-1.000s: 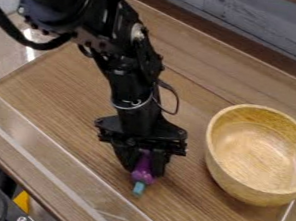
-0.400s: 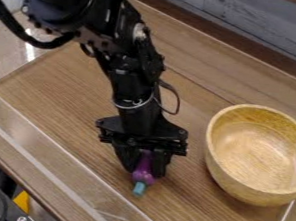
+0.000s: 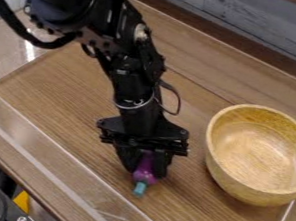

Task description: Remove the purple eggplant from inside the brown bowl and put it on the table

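The purple eggplant (image 3: 144,172) hangs low over the table (image 3: 57,102), teal stem tip pointing down toward the front edge and touching or nearly touching the wood. My gripper (image 3: 144,163) points steeply down and is shut on the eggplant's upper part. The brown bowl (image 3: 260,152) stands empty to the right of the gripper, a short gap away.
Low clear acrylic walls (image 3: 68,186) edge the table along the front and left. The black arm (image 3: 111,48) reaches in from the upper left.
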Motion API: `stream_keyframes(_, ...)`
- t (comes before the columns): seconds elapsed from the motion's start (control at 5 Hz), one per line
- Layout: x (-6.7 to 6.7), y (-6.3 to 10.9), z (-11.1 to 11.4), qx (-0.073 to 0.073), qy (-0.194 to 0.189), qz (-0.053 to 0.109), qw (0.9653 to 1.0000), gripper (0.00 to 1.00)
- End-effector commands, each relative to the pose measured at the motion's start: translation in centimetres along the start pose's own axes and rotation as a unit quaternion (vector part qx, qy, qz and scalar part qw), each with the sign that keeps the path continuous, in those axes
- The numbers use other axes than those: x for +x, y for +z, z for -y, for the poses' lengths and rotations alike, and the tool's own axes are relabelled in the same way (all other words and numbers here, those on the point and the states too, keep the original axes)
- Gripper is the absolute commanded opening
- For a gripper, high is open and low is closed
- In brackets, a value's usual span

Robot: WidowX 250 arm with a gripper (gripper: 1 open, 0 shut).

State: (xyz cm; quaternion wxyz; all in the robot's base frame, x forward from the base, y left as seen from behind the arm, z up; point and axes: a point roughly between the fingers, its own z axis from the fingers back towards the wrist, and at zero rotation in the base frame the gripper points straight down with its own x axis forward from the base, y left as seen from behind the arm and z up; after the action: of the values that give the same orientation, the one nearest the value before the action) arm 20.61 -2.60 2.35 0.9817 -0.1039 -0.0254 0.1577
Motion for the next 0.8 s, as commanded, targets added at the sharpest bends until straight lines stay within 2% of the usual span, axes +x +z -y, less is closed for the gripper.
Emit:
stream_keyframes(0.0,-0.28,-0.45,0.0,0.005,-0.01,-0.007,0.9999,0.0)
stream_keyframes(0.2,-0.39,-0.63,-0.13,0.007,-0.012,-0.01,0.9999,0.0)
stream_keyframes(0.4,-0.64,-0.73,-0.32,0.013,-0.012,-0.012,0.9998,1.0)
stream_keyframes(0.6,-0.93,-0.53,-0.44,0.019,-0.012,-0.015,0.9996,1.0)
